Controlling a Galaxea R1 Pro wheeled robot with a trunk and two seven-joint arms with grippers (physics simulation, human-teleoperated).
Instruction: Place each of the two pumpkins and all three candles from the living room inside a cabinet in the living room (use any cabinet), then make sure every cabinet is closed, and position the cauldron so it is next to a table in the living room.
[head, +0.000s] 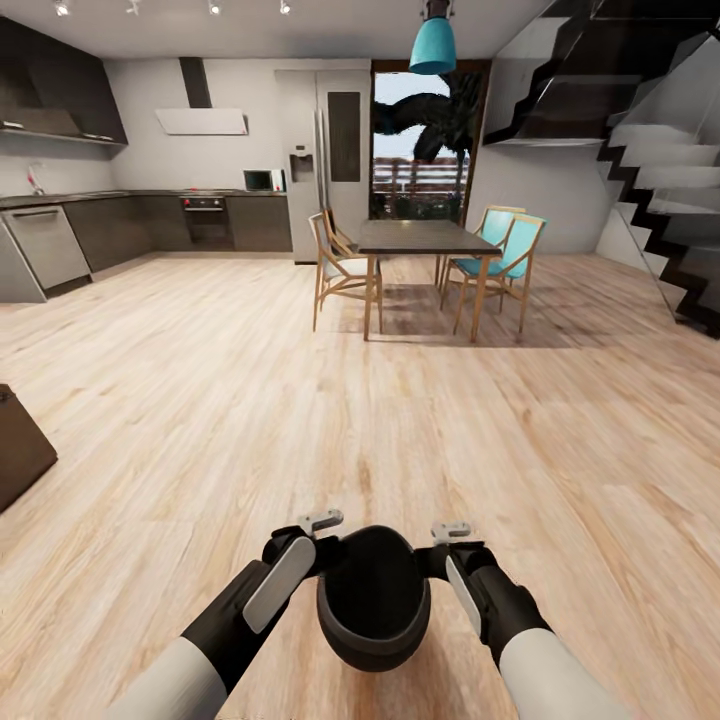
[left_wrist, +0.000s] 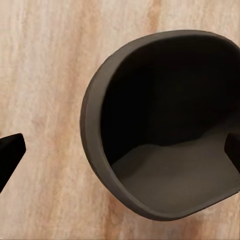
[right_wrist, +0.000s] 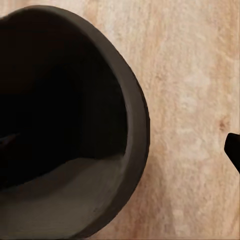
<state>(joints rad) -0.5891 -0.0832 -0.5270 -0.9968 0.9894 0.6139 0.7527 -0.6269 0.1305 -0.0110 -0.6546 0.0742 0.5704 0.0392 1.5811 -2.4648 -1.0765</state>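
The cauldron (head: 373, 598) hangs between the two arms, low in the head view, its dark mouth turned toward the camera and its rim above the plank floor (head: 300, 400). The left gripper (head: 322, 545) straddles the rim on the left side: in the left wrist view one finger (left_wrist: 10, 152) lies outside the wall and the other (left_wrist: 232, 150) is inside the bowl. The right gripper (head: 440, 550) does the same on the right side, with one finger (right_wrist: 232, 150) outside over the floor; its inner finger is lost in the shadow of the bowl. Both jaws seem spread wide across the wall, though contact with the rim is hard to judge from here.

Ahead the floor lies open up to the dining table (head: 425, 240), which stands with a pale chair (head: 340, 265) on its left and teal chairs (head: 505, 250) on its right. The stairs (head: 665, 190) run along the right side, cut off by the picture's edge. A dark brown piece of furniture (head: 20, 445) juts in at the left edge, mostly cut off. Kitchen counters (head: 130, 220) and a fridge (head: 320, 150) line the far wall. No writing can be read.
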